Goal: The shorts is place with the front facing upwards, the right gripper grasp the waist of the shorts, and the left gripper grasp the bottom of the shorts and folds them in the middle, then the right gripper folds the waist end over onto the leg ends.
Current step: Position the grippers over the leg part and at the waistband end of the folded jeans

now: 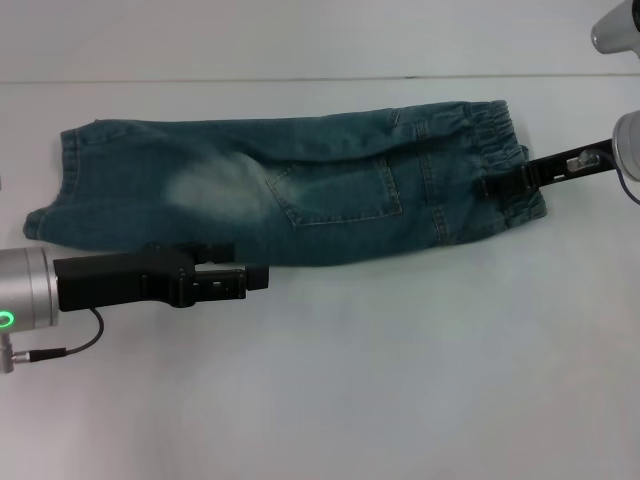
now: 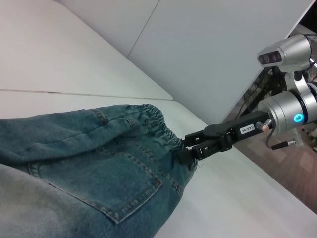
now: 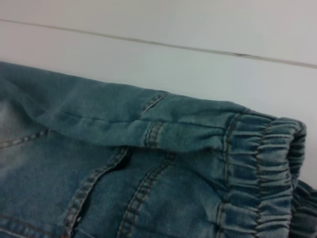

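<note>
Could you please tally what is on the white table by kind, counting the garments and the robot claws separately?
Blue-green washed denim shorts: 1
Black two-fingered robot claws: 2, the left claw beside the shorts' near edge, the right claw at the gathered elastic waistband
Total: 3

- The desk (image 1: 400,380) is a plain white surface, with a thin seam line running across its far part.
- The shorts (image 1: 300,190) lie directly on it, folded lengthwise into one long strip running from left to right.
- The waist of the shorts (image 1: 495,150) is at the right end, and the leg ends (image 1: 60,190) at the left end.
- A stitched pocket faces up near the middle.
</note>
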{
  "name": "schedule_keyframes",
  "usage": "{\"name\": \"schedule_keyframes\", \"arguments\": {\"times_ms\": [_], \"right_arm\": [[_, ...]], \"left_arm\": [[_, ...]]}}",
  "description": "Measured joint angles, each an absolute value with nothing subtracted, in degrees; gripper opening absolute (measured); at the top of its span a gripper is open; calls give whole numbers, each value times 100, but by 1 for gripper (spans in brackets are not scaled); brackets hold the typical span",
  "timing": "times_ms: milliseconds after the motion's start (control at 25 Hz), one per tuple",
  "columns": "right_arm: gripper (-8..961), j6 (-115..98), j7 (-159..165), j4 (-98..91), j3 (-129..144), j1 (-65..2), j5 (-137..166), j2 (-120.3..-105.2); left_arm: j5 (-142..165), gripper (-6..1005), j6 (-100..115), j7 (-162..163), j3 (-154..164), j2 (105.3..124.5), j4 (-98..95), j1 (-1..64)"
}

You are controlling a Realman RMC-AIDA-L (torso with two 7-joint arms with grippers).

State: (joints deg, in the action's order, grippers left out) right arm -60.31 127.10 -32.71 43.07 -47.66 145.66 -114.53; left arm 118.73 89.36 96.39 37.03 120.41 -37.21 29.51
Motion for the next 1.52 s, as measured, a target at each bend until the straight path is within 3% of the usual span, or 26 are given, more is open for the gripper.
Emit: {"name": "schedule_keyframes", "arguments": {"times_ms": [840,960,1400,1520], "right_arm": [[900,-6684,12564,-3387,4242,-4590,14216,-11314],[698,-6699,12512,-3390,4242,-4582,14213,-11304],[488,-6827,12341,-3393,4245,-4579,14174,-11309],[340,-6883,12340,-3397,4244,-4579,14167,-11297]], "left_arm": [[11874,873,8905,9642,3700,12049,-3699,2957],[11874,872,8908,9642,3700,12062,-3699,2956],[11872,868,8935,9642,3700,12076,-3700,2971],[11843,867,8936,9642,3699,12082,-3700,2989]]}}
